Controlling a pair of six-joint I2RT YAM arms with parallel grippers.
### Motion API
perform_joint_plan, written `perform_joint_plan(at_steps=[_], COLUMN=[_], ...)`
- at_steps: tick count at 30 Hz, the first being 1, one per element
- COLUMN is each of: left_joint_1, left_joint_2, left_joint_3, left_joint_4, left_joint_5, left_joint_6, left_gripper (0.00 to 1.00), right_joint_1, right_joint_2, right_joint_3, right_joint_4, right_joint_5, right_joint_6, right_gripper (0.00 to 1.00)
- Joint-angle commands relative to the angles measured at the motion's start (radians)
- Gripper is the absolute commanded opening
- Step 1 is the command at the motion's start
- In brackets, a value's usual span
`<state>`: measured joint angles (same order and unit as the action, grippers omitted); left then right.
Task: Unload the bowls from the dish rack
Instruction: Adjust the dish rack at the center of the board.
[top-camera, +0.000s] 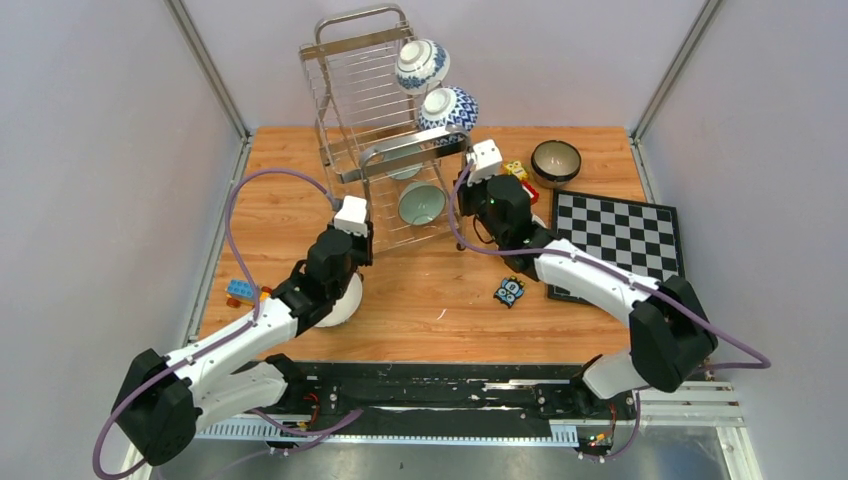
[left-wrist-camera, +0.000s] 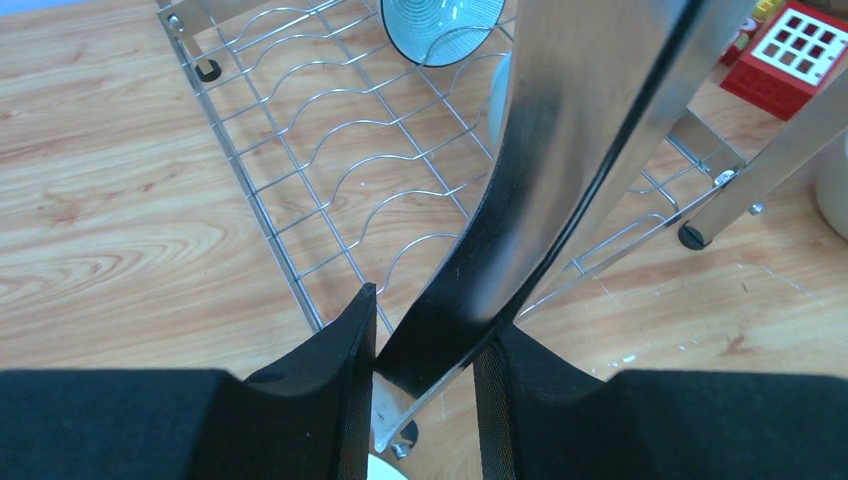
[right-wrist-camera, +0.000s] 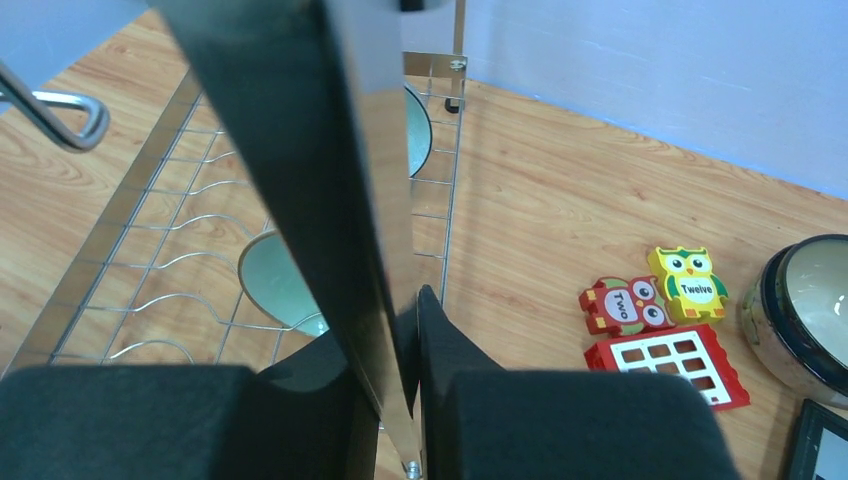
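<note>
The left gripper is clenching a front upright of the dish rack, which is standing far-centre on the table. The right gripper is seemingly clamping another upright. Uneven pulling could be tipping the rack, spilling the blue-and-white bowls on top.

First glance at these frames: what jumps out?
The left gripper and right gripper each clamp a shiny post of the rack. Two blue-and-white bowls sit tipped in its top tier, with green bowls below. A chessboard lies far right.
</note>
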<state>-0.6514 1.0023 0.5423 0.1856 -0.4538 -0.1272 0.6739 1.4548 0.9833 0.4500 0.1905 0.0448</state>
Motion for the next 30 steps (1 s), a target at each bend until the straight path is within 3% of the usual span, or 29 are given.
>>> perform_joint_plan(at_steps=[1,7,11,17,30], left_joint_1=[0.02,0.021,0.02,0.02,0.031], left_joint_2=[-0.014,-0.014,0.007,0.075,0.141], left_joint_3=[-0.033,-0.039,-0.02,0.041,0.084], left_joint_4=[-0.101,-0.105,-0.087,-0.062,-0.036], left_joint_5=[-0.056,-0.04,-0.058,-0.124,-0.144], left_joint_6=[-0.26,-0.284,-0.276,-0.241,-0.234], left_gripper=[0.0,0.1,0.11,0.0,0.0], right_joint_1=[-0.003,0.011,0.041,0.11,0.256], right_joint_2=[-0.133,-0.229,-0.258,-0.255,-0.263], right_joint_3=[-0.096,-0.174,-0.203,-0.192,-0.193], right_joint_4=[-0.059,-0.1,-0.121,-0.151,-0.165], right_joint_5=[0.012,0.03,0.034,0.044,0.154], right_joint_6=[0.072,0.096,0.11,0.148,0.2], right_gripper=[0.03,0.03,0.03,0.03,0.03])
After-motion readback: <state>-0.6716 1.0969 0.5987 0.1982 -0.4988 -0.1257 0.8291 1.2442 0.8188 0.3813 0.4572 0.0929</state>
